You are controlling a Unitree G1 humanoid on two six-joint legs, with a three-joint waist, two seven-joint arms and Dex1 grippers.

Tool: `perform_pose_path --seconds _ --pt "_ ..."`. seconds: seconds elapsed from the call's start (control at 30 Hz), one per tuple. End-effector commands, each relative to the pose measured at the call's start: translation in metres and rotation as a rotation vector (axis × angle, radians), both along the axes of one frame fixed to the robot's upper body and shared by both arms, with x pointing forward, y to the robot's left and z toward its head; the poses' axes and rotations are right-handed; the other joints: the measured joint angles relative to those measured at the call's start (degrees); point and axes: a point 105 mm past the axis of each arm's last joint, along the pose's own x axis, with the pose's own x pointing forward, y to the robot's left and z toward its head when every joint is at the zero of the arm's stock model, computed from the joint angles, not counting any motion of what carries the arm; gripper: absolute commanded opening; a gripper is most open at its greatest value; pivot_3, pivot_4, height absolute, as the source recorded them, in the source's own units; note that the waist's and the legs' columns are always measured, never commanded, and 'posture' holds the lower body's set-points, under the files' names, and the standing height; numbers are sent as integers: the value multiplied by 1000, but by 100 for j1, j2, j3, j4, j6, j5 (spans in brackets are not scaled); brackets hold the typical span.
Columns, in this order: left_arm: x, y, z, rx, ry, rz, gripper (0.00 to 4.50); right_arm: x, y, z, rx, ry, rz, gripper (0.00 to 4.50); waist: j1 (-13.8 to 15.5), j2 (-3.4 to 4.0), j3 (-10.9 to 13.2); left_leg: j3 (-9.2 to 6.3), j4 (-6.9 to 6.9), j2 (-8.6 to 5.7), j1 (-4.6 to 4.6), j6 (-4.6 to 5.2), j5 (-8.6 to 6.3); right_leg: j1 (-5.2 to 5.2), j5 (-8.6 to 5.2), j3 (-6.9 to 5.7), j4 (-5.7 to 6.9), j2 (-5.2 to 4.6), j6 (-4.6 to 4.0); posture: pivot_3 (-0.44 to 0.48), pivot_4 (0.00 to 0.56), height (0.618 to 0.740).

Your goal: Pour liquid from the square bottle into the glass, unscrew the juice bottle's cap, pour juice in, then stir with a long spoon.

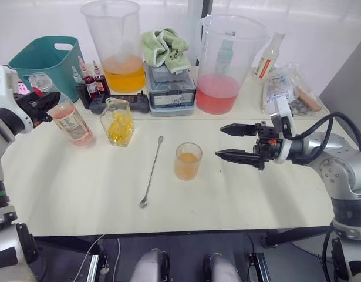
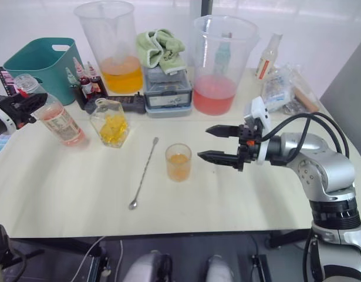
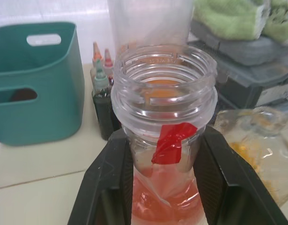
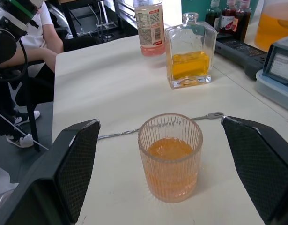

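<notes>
- The glass (image 1: 188,161) stands mid-table holding orange-pink drink, so by the look of it both pours are done and stirring is what remains.
- The long spoon (image 1: 151,171) lies flat on the table just to the robot's left of the glass. Its long axis runs from the far end near the square bottle (image 1: 117,121) down toward the table's near edge, with the small bowl at the near end.
- The right gripper (image 1: 226,141) hovers on the other side of the glass, fingers spread wide and empty, pointing at it. The glass sits between this gripper and the spoon, so a reach from here would have to pass over or around it.
- The left gripper (image 3: 162,183) is pinching the juice bottle (image 1: 63,114) just under its neck, further to the left of the glass than the spoon. By distance this arm is the farther one from the spoon, and it is occupied.
- The left wrist view shows the bottle's mouth open with no cap on it and a red tag on the neck.
- The right wrist view shows the glass's ribbed wall and the spoon's forked far end behind it.
</notes>
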Motion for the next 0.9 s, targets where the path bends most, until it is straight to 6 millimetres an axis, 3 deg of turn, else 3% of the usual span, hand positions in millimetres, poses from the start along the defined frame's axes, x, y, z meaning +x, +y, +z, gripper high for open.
perform_pose_path --seconds 0.03,0.23,0.57,0.63,0.83,0.9 --pt "5 2 21 26 -69 10 1409 -6 -3 15 9 -70 -18 4405 -6 -4 2 1 0 0 0 1 0 -1 0 0 0 0 0 0 150 739" --pt "25 -7 16 38 -51 -33 1409 -10 -7 15 9 -74 -50 4405 11 -24 2 3 2 0 -5 2 1 -1 0 -4 1 0 0 0 150 739" --pt "35 -7 6 78 -22 -39 1409 -13 -11 16 11 -76 -72 4405 4 -27 1 5 3 1 -5 3 1 -4 0 -2 0 0 0 0 150 739" --pt "34 -6 4 67 -17 -41 2364 -13 -11 16 11 -75 -73 4500 2 -27 1 4 3 1 -4 3 1 -4 0 -2 1 -1 0 0 150 739" --pt "31 -6 10 52 -37 -46 4365 -12 -10 16 12 -72 -70 4500 0 -27 1 4 4 1 -4 4 1 -5 0 -1 3 -1 0 0 150 739" --pt "30 -7 16 49 -58 -50 4440 -11 -10 16 12 -71 -67 4500 0 -27 1 4 4 1 -4 4 1 -5 0 -1 3 -1 0 0 150 739"
